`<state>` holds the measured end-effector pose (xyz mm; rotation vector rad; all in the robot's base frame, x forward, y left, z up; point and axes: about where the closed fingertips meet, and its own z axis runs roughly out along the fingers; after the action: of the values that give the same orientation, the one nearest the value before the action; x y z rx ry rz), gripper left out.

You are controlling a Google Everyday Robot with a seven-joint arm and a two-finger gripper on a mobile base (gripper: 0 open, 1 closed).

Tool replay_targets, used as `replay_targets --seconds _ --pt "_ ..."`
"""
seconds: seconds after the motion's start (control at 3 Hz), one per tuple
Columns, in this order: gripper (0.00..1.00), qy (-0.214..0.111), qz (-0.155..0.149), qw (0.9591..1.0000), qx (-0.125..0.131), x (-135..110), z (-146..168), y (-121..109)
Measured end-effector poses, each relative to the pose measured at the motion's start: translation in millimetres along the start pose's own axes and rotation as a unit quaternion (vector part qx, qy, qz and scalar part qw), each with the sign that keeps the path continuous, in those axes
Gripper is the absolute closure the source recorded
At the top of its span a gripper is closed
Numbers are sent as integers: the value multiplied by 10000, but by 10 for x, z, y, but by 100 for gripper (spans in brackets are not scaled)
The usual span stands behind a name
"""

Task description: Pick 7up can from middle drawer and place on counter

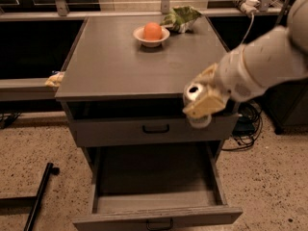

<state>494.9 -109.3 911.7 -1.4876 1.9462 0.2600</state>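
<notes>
Your cream two-finger gripper (202, 105) is clamped on the small silver-lidded aluminium 7up can (195, 91). You hold it in the air by the front right edge of the flat matte grey counter (120, 61), above the open shallow grey middle drawer (154, 177). Its long axis stands near upright, lid tipped toward the camera.

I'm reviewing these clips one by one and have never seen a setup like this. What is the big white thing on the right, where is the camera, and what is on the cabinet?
The white shape is a robot arm on a mobile base. It ends in a two-finger gripper. The single camera looks down at the cabinet from the front, but its mounting is not on record. The gripper is shut on a drink can, holding it near the front edge of the grey counter, above the pulled-out drawer. On the counter sit a bowl holding an orange and a crumpled green packet.
</notes>
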Motion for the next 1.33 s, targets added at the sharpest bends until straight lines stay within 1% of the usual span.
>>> replay_targets --seconds 0.33,0.67,1.0,1.33 --pt "100 -61 -77 9998 178 -206 -240 -36" --pt "100 -59 -75 9998 173 -202 -232 -35" --pt "100 -207 -36 9993 322 -324 -165 -251" --pt "100 -304 33 9988 378 -432 -58 -550"
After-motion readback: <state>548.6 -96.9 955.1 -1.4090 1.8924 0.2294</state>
